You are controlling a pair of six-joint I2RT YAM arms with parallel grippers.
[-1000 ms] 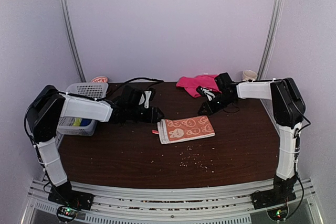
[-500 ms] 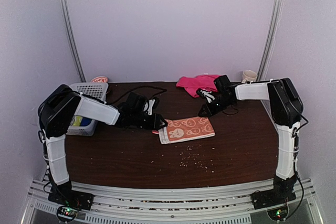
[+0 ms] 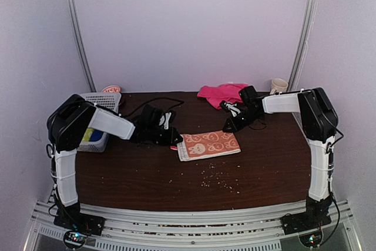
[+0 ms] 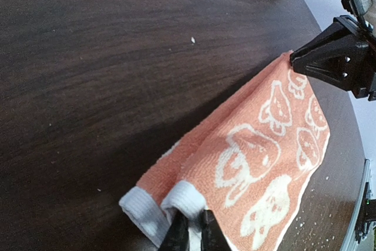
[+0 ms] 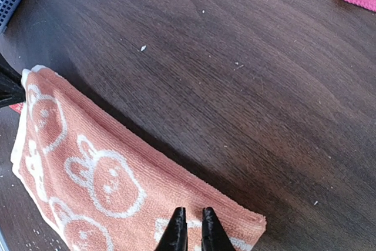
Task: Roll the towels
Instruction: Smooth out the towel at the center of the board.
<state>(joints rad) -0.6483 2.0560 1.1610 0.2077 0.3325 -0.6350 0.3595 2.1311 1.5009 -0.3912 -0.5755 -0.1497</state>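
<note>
At the far left a basket (image 3: 100,101) stands on the surface (image 3: 176,180). To its right the left tool (image 4: 191,227) is clenched on the white-hemmed left corner of the orange towel (image 3: 208,144), which lies folded flat at mid-surface. The right tool (image 5: 189,223) pinches the towel's far right corner, its jaws nearly together on the cloth. Beyond it the pink towel (image 3: 220,93) lies bunched at the far edge, untouched, with a mug (image 3: 279,84) at the far right. The step in hand looks like gripping the orange towel's far edge to start its roll. Next, both tools would need to turn that edge over toward the near side together, keeping it even.
</note>
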